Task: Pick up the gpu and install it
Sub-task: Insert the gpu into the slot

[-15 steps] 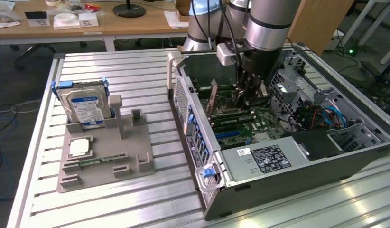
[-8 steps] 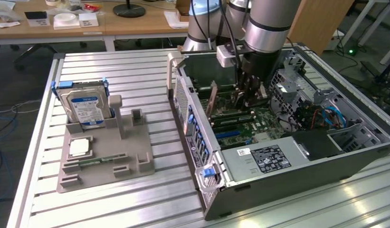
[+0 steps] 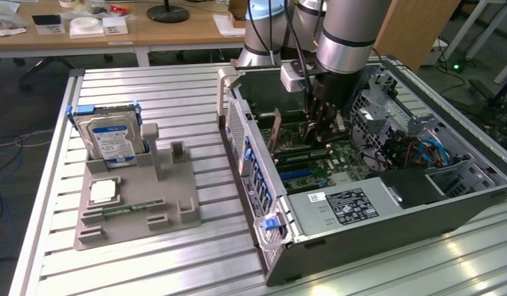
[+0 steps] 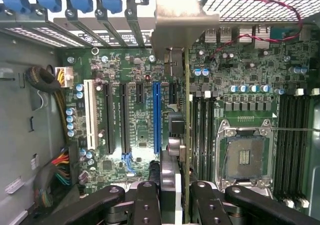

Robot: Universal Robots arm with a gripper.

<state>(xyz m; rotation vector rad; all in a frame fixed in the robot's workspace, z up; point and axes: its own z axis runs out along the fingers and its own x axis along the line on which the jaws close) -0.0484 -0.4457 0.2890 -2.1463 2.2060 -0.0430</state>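
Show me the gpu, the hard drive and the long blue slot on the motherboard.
gpu [image 4: 185, 25]: wrist view, on its metal bracket.
hard drive [image 3: 112, 139]: exterior view, on its blue-white label.
long blue slot [image 4: 156, 117]: wrist view, midway along the slot.

Gpu [image 4: 185, 135]: thin card seen edge-on, silver metal bracket at one end, dark fan block on one face. Stands upright on its long edge over the motherboard [image 4: 140, 110], bracket end twd the rear slot row. Exterior view: gpu [image 3: 280, 132] sits just above frame centre, inside the case [image 3: 385, 225]. Clamped in gripper [image 4: 176, 197]. Can't tell if seated in a slot.
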